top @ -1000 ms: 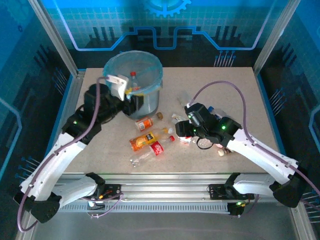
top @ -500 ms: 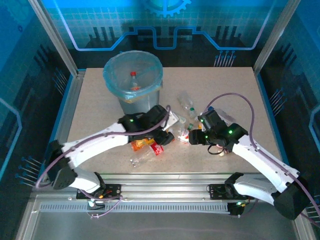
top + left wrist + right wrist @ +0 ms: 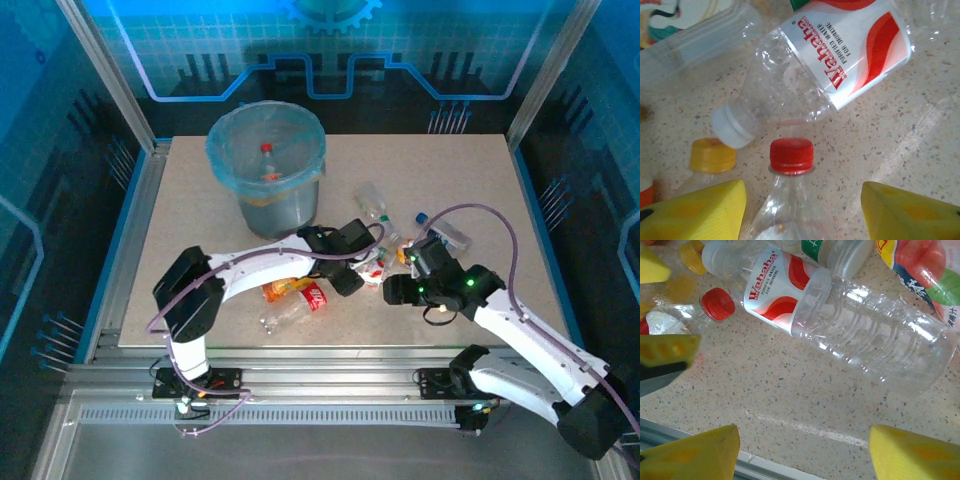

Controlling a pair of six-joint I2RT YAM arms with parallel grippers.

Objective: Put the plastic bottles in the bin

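While the top view takes in the whole speckled table (image 3: 200, 220), with the grey bin (image 3: 285, 205) at its upper left, lined in pale blue and already holding one bottle (image 3: 266, 152), the wrist views close in on the plastic bottles (image 3: 370, 250) heaped at the centre of that frame, well apart from the bin. From above, both arms reach into the heap, the left gripper (image 3: 347, 278) just left of the right gripper (image 3: 393, 288), yet how their jaws stand cannot be told there. The left wrist view settles one: its yellow fingers (image 3: 695, 212) sit spread wide at the bottom corners, either side of an upright-looking red-capped bottle (image 3: 791, 200), and are not closed on it. The right wrist view settles the other: jaws wide apart over bare table at the bottom of the frame, holding nothing. A long clear Wahaha bottle (image 3: 850, 320) lies slantwise across the upper half of that view, its white cap near a yellow cap (image 3: 690, 255) at upper left, and a green-labelled bottle (image 3: 837, 250) touches it at the top edge. The top view adds an orange bottle (image 3: 283, 289) and a red-labelled bottle (image 3: 315, 296) lower left of the heap.
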